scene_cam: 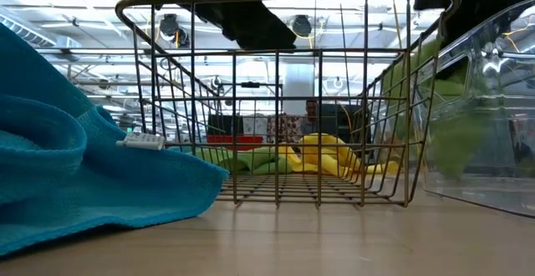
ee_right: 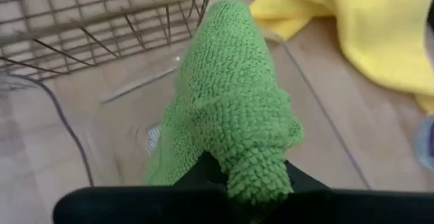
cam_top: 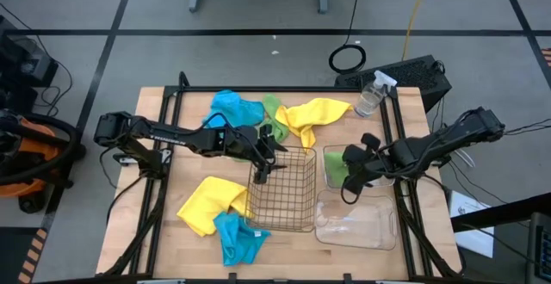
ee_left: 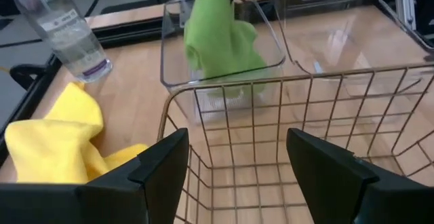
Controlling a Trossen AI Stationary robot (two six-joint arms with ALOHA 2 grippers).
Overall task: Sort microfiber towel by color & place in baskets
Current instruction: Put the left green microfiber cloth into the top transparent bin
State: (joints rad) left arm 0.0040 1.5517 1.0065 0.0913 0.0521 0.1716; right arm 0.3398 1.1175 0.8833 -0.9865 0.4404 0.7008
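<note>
A green microfiber towel [ee_right: 230, 102] hangs from my right gripper [ee_right: 252, 187], which is shut on it above the far clear tub [cam_top: 337, 155] of the two baskets at the right. The near clear tub [cam_top: 355, 219] sits in front of it. The wire-mesh basket [cam_top: 281, 189] stands in the middle of the table. My left gripper [ee_left: 237, 163] is open over that basket's far left rim, with nothing between its fingers. Loose towels lie on the table: blue [cam_top: 234, 108], green [cam_top: 274, 112] and yellow [cam_top: 317, 114] at the far side, yellow [cam_top: 211, 202] and blue [cam_top: 237, 237] at the near left. My right gripper pinches a bunched end of the green towel [ee_right: 254, 166] between its two fingers; how many layers, I cannot tell. The fingers slant down from the table's right side. The towel hangs below them, its lower part [ee_left: 224, 61] down inside the far clear tub.
A clear spray bottle [cam_top: 372, 95] stands at the far right, close to the yellow towel. Black frame rails [cam_top: 392, 129] run along the table's left and right sides. Bare wood shows at the near edge in front of the baskets.
</note>
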